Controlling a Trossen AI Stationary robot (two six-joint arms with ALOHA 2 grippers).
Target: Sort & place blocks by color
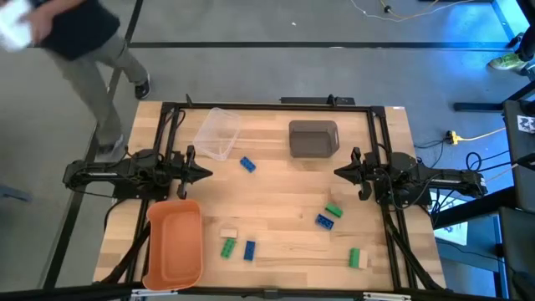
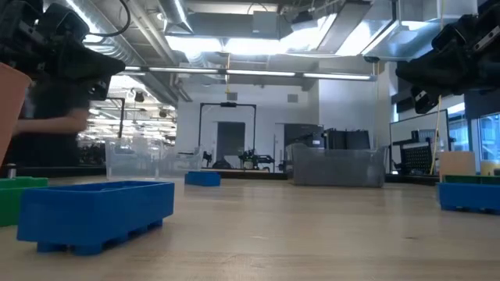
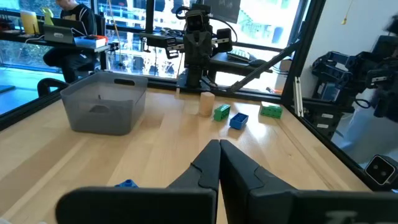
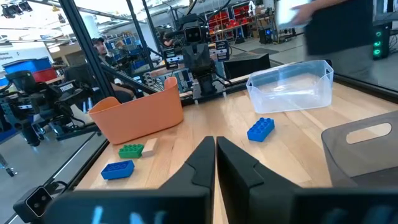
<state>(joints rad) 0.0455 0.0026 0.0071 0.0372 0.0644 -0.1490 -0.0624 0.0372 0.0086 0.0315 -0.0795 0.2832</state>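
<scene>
Several small blocks lie flat on the wooden table. In the high view there is a blue block [image 1: 247,164] near the middle, a green block [image 1: 333,211] beside a blue one [image 1: 324,221] to the right, and a tan [image 1: 228,232], a green [image 1: 227,247] and a blue block [image 1: 249,249] near the front. A green-and-tan pair [image 1: 357,258] lies front right. My left gripper [image 1: 201,173] [image 3: 219,146] hovers at the table's left side, shut on nothing. My right gripper [image 1: 341,172] [image 4: 215,142] faces it from the right side, also shut on nothing.
An orange tray [image 1: 174,242] sits at the front left, a clear tub [image 1: 217,132] at the far left and a grey bin [image 1: 313,139] at the far middle. A person [image 1: 67,33] walks past the table's far left corner. A black frame [image 1: 267,105] borders the table.
</scene>
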